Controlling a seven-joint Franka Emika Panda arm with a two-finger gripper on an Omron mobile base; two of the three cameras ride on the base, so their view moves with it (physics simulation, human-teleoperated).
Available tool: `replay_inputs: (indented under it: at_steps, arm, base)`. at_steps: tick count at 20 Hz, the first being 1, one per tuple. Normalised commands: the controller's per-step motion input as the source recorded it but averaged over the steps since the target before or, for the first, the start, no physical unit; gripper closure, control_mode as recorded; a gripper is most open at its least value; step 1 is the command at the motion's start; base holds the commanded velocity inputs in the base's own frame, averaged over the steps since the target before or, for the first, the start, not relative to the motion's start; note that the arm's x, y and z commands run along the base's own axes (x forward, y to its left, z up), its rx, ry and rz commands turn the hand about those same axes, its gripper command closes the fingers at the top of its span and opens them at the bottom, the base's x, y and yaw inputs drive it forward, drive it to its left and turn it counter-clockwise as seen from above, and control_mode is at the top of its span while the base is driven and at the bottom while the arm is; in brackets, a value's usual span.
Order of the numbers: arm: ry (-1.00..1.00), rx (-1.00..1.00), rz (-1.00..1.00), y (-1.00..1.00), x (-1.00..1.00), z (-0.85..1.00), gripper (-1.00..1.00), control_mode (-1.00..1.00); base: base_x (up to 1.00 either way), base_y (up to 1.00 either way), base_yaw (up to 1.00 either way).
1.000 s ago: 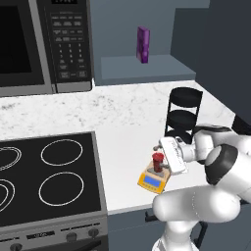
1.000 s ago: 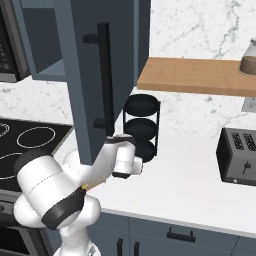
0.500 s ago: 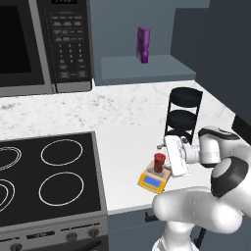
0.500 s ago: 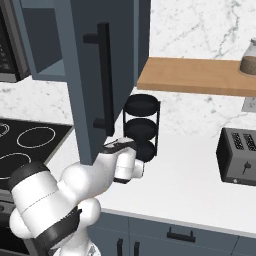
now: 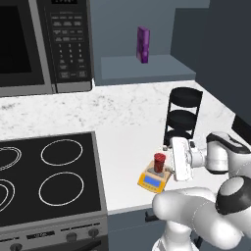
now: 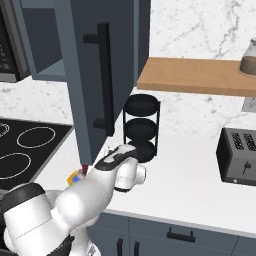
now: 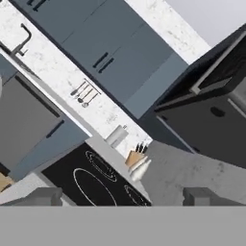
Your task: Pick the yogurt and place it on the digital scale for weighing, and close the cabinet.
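Observation:
The dark-red yogurt (image 5: 159, 163) stands upright on the orange-yellow digital scale (image 5: 151, 181) near the counter's front edge. My gripper (image 5: 173, 159) hangs just to the right of the cup, apart from it. In the hand view the gripper (image 7: 122, 197) is open, its fingertips (image 7: 42, 196) set wide with nothing between them. The blue-grey cabinet door (image 6: 95, 75) with its black bar handle (image 6: 104, 80) stands swung open above the scale. From the right base view the yogurt (image 6: 85, 170) and the scale (image 6: 74, 177) peek out below the door's lower edge, left of the gripper (image 6: 111, 159).
A purple box (image 5: 143, 44) stands on the open cabinet's shelf. A black three-tier rack (image 5: 183, 117) stands right behind the scale. The stovetop (image 5: 49, 176) is at the left under the microwave (image 5: 44, 44). A toaster (image 6: 239, 157) sits at the right, under a wooden shelf (image 6: 200, 75).
The hand has drawn back to the right, away from the yogurt, and turned. The yogurt stays on the scale. The cabinet door has not moved.

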Motion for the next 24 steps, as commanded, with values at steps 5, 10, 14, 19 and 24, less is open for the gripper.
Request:
replay_inputs:
  at_steps: [5, 10, 14, 19, 24]
  arm:
    - [-0.31, 0.00, -0.08, 0.01, -0.64, 0.47, -1.00, -1.00]
    - [-0.40, -0.11, -0.18, 0.60, -0.70, 0.49, -1.00, -1.00]
    - [-0.37, -0.12, -0.20, 1.00, -0.46, 0.02, -1.00, -1.00]
    - [-0.32, -0.08, -0.20, 0.79, -0.47, 0.48, -1.00, -1.00]
    - [-0.34, -0.17, -0.26, 0.63, -0.82, 0.81, -1.00, -1.00]
  base:
    - [0.00, 0.00, 0.00]
    - [0.00, 0.00, 0.00]
    - [0.00, 0.00, 0.00]
    - [0.00, 0.00, 0.00]
    - [0.00, 0.00, 0.00]
